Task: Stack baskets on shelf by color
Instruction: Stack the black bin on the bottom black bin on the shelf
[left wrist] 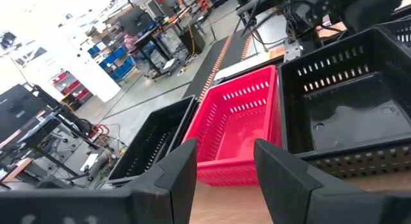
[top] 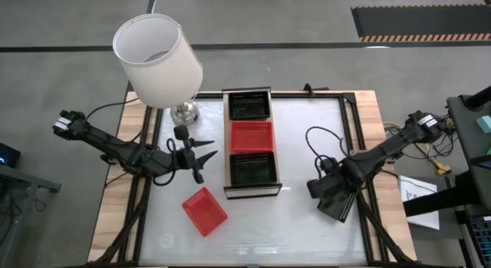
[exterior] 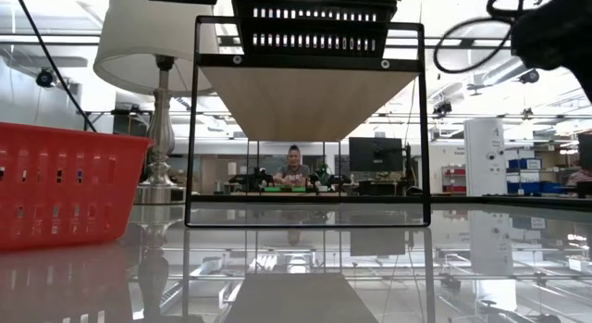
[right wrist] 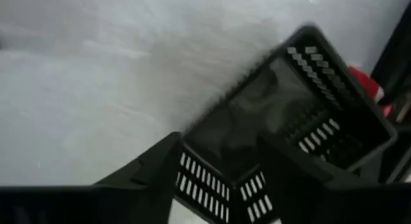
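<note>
The light-wood shelf (top: pixel 227 157) stands at the table's middle with three baskets in a row on it: black at the far end (top: pixel 249 107), red in the middle (top: pixel 252 136), black at the near end (top: pixel 253 170). Another red basket (top: pixel 205 210) lies on the table near the shelf's left front; it also shows in the low view (exterior: pixel 65 180). My left gripper (top: pixel 205 157) is open and empty just left of the shelf, facing the middle red basket (left wrist: pixel 241 121). My right gripper (top: pixel 326 193) is right of the shelf, opening at another black basket (right wrist: pixel 282 108). My right gripper is at one end of the black basket, at a corner of its slotted wall (right wrist: pixel 221 182), which sits between the two fingers. Whether one finger is inside the basket, I cannot tell. The basket is tilted and juts out past the fingers above the white table.
A table lamp with a white shade (top: pixel 157 61) and metal base (top: pixel 184 110) stands at the far left, close to the shelf. A black cable (top: pixel 322 141) loops in the air right of the shelf. A person sits in the room beyond the table (exterior: pixel 294 166).
</note>
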Motion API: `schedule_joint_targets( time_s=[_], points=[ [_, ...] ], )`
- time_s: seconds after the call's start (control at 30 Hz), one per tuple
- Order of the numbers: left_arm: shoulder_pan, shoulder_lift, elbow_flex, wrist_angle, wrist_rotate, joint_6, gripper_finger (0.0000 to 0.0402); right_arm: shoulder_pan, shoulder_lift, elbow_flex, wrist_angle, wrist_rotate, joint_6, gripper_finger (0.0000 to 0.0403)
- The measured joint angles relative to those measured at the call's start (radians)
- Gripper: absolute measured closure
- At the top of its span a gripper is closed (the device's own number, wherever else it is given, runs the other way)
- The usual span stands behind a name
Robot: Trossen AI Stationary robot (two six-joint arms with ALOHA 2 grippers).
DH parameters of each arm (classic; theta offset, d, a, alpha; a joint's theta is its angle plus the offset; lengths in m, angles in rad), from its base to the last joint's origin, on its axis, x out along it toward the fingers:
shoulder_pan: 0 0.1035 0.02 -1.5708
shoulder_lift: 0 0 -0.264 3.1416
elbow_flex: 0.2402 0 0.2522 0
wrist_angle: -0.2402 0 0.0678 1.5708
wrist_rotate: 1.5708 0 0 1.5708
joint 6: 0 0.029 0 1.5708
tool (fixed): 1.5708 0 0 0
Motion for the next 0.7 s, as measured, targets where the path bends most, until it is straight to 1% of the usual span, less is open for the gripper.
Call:
schedule_joint_targets(
  time_s=[0.1, 0.23, 0.7],
  points=[
    [0.0, 0.0, 0.0, -0.001, -0.001, 0.0, 0.0263, 0.0, 0.028, -0.002, -0.001, -0.051, -0.019, 0.0179],
    [0.0, 0.0, 0.0, -0.001, -0.002, 0.015, 0.0263, 0.011, 0.069, 0.003, 0.004, -0.054, -0.051, 0.0164],
    [0.0, 0.0, 0.0, -0.001, -0.002, 0.019, 0.0263, 0.011, 0.212, -0.001, 0.056, -0.045, -0.084, 0.0183]
  ],
)
